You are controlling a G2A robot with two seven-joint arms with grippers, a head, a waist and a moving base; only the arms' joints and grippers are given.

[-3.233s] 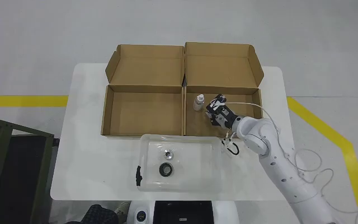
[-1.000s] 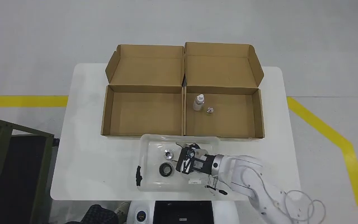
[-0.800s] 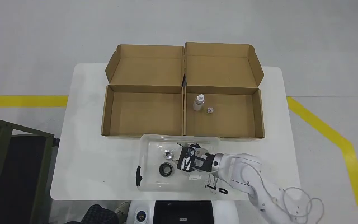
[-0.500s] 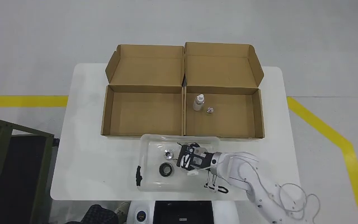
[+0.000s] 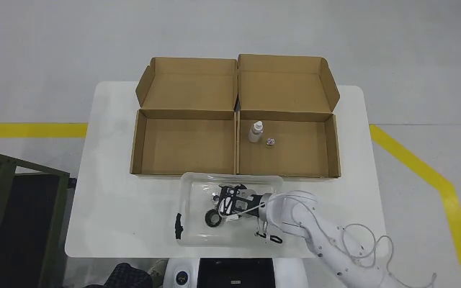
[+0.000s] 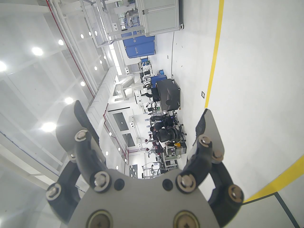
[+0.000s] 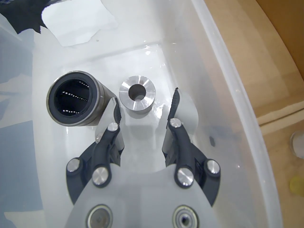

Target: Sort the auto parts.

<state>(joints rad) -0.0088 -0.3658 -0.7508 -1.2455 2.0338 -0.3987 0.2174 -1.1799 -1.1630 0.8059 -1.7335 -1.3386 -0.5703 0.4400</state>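
Observation:
My right gripper [image 7: 145,107] [image 5: 222,201] is open inside the clear plastic bin [image 7: 228,91] [image 5: 189,189], its fingertips just short of a small silver bushing [image 7: 137,95] [image 5: 215,197]. Beside the bushing lies a dark linear bearing [image 7: 74,98] [image 5: 213,217], close to one fingertip. In the right cardboard box [image 5: 288,147] stand a small white bottle [image 5: 256,131] and a small metal part [image 5: 271,141]. The left cardboard box [image 5: 184,145] has nothing in it. My left gripper [image 6: 144,116] is open, holds nothing and points out at the room.
Both boxes sit behind the bin with their lids folded back. Black tape [image 5: 177,226] sticks to the bin's left wall, with a torn white label [image 7: 78,20] near it. White table surface [image 5: 108,187] lies bare to the left of the bin.
The right gripper left the right box, where the small metal part now lies, and came down into the bin. Over the last second it slid left toward the silver bushing.

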